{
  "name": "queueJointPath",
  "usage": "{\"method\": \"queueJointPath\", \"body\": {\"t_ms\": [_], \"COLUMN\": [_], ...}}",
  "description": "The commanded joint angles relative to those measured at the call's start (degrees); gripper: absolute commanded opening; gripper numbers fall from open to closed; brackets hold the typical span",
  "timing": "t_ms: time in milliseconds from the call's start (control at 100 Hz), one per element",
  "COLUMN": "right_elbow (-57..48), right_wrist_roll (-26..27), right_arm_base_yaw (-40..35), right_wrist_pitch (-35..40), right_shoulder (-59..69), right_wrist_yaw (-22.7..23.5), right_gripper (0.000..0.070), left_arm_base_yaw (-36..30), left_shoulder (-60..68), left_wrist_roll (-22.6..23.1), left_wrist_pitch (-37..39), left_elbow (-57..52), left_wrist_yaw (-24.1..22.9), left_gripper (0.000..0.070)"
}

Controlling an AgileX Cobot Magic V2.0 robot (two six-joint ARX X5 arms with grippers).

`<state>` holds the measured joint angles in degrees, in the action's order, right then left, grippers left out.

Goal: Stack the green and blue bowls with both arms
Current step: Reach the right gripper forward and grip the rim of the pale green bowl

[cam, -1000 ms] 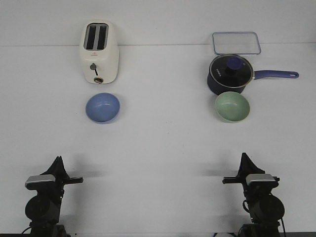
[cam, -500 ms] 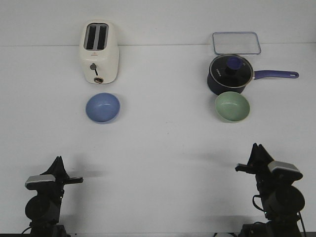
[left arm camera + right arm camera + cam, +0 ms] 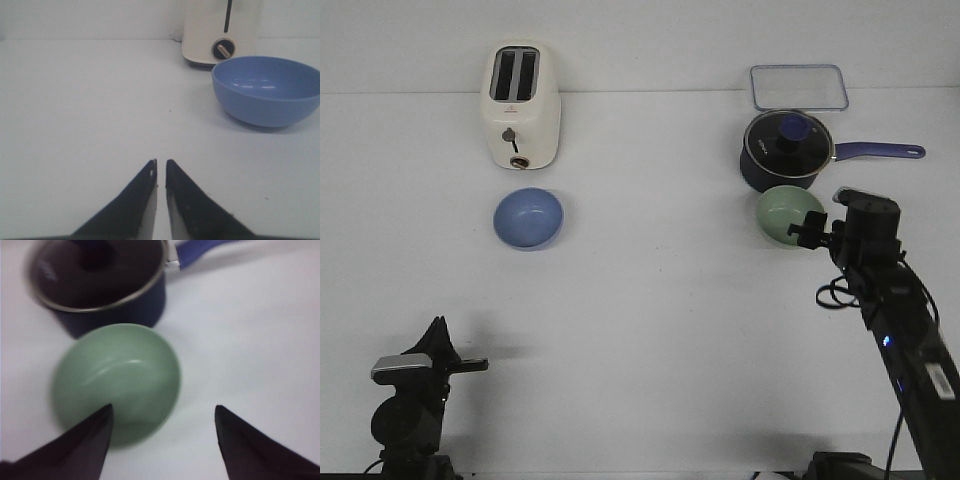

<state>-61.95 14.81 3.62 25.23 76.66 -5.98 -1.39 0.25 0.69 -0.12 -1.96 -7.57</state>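
While the left gripper point(image 3: 440, 330) sits parked at the near edge of the table point(image 3: 650, 330), exactly where it was 1 second ago, its 2 fingers point(image 3: 142, 195) almost touching at the tips, the right arm point(image 3: 895, 320) has swung up and forward from its own near-edge rest. The right gripper point(image 3: 162, 432) now hovers at the green bowl point(image 3: 786, 214), fingers spread wide, 1 over the bowl's near rim and 1 over bare table beside it. Nothing is held. That bowl sits just in front of the navy saucepan point(image 3: 785, 152), close against it. Well apart on the left, the blue bowl point(image 3: 528, 217) rests in front of the cream toaster point(image 3: 520, 105). A clear lid point(image 3: 799, 87) lies farthest back. Neither bowl has moved.
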Motion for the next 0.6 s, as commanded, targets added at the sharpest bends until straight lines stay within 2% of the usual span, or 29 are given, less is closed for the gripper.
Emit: {"method": "queueJointPath", "body": {"t_ms": [0, 150, 310, 390, 470, 550, 590], "right_elbow": [-3.3, -6.9, -7.1, -7.1, -7.1, -7.1, -7.1], "right_wrist_roll": [-2.0, -2.1, -1.2, -1.2, -1.1, -0.8, -0.7], "right_arm_base_yaw": [0.9, 3.4, 4.9, 5.3, 5.4, 5.4, 5.4], "right_wrist_pitch": [0.2, -0.2, -4.1, -5.7, -6.5, -6.6, -6.7], "right_shoulder": [6.3, 14.6, 19.9, 21.7, 23.1, 24.0, 24.4], "right_wrist_yaw": [0.2, 4.3, 7.6, 9.1, 9.3, 9.5, 9.5], "right_gripper": [0.0427, 0.0427, 0.0424, 0.0383, 0.0311, 0.0296, 0.026], "left_arm_base_yaw": [0.0, 0.0, 0.0, 0.0, 0.0, 0.0, 0.0], "left_shoulder": [-0.1, -0.1, -0.1, -0.1, -0.1, -0.1, -0.1], "left_wrist_roll": [-0.2, -0.1, -0.1, -0.2, -0.1, -0.1, -0.1], "left_wrist_pitch": [0.6, 0.6, 0.6, 0.6, 0.6, 0.6, 0.6], "left_elbow": [1.1, 1.1, 1.1, 1.1, 1.1, 1.1, 1.1], "left_wrist_yaw": [0.0, 0.0, 0.0, 0.0, 0.0, 0.0, 0.0], "left_gripper": [0.0015, 0.0015, 0.0015, 0.0015, 0.0015, 0.0015, 0.0015]}}
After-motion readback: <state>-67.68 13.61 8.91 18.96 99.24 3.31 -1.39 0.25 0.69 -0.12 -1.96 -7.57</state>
